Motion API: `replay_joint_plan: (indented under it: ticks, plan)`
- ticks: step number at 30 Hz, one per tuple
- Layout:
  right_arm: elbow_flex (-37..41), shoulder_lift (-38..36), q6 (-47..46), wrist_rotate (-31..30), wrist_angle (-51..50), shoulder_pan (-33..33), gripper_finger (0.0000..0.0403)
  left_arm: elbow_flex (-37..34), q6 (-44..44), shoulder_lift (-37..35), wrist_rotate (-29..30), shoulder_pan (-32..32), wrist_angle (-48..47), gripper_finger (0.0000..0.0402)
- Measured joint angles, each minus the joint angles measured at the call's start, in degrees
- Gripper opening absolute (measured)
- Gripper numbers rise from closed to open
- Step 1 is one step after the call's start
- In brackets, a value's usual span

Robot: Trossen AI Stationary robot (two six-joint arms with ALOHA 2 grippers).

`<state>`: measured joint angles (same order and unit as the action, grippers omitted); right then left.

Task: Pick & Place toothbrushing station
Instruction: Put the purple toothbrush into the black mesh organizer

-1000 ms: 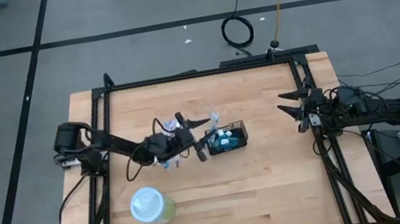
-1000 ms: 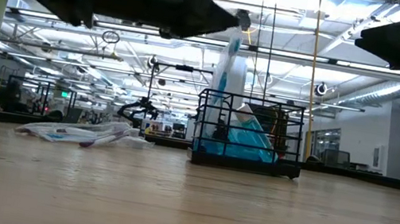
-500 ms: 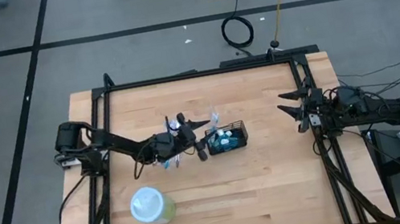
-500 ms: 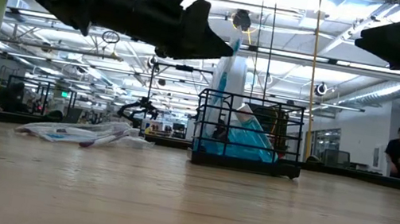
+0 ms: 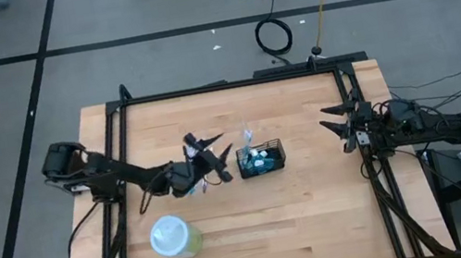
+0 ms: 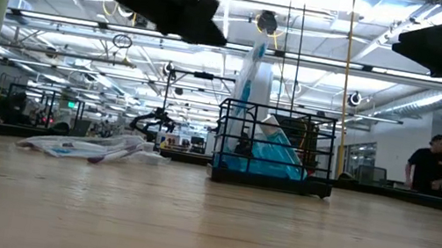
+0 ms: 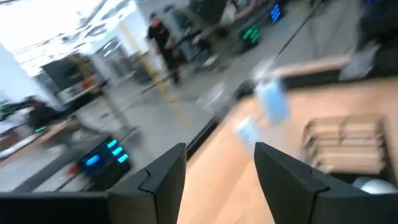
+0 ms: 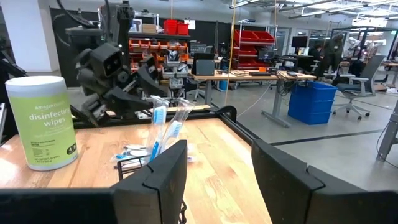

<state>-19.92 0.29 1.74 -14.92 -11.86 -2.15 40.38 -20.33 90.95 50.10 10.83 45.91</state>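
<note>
Workshop benches glow behind the wooden table [image 5: 316, 190] as my left gripper [image 5: 208, 158], fingers spread and empty, has swung back from the toothbrush caddy [image 5: 262, 158] standing mid-table, while my right gripper [image 5: 335, 126] waits open at the table's edge.

bright ceiling lights overhead, left wrist view motion-blurred, others sharp, soft shadows

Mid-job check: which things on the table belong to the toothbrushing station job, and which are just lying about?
Job:
- toothbrushing station, toothbrushes standing in it
- wrapped toothbrushes on the table
- left gripper, open beside it

Lying about:
- wipes canister
- right gripper, waiting at the table's edge
</note>
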Motion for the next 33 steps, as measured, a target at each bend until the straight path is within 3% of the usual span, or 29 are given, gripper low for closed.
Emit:
replay_joint_plan:
  ticks: [3,6,8,11,14,20,28,33]
  plan:
    - [0.00,0.01,-0.02,0.00,0.00,0.00,0.0171,0.00,5.05,-3.10,8.60,1.18,-10.21,0.0198]
    - [0.00,-0.01,0.00,0.00,0.00,-0.01,0.0171,0.00,18.75,-6.41,14.14,0.80,-26.76,0.0198]
    - [0.00,0.01,0.00,0.00,0.00,-0.01,0.0171,0.00,30.81,-8.52,11.25,-0.69,-38.09,0.0198]
    - [0.00,0.01,0.00,0.00,0.00,0.00,0.0171,0.02,47.13,-10.51,2.41,-4.39,-50.89,0.0198]
    - [0.00,-0.01,-0.02,0.00,0.02,-0.02,0.0171,-0.07,58.38,-10.27,-5.12,-8.82,-60.82,0.0198]
    - [0.00,0.00,0.00,0.00,0.00,-0.02,0.0171,-0.07,66.13,-4.96,-18.81,-15.97,-63.02,0.0198]
    - [0.00,0.00,-0.01,0.00,0.00,-0.01,0.0171,-0.02,71.86,1.40,-26.97,-20.64,-61.90,0.0198]
    - [0.00,0.01,0.00,0.00,0.00,0.00,0.0171,0.07,70.99,1.39,-28.36,-21.65,-63.44,0.0198]
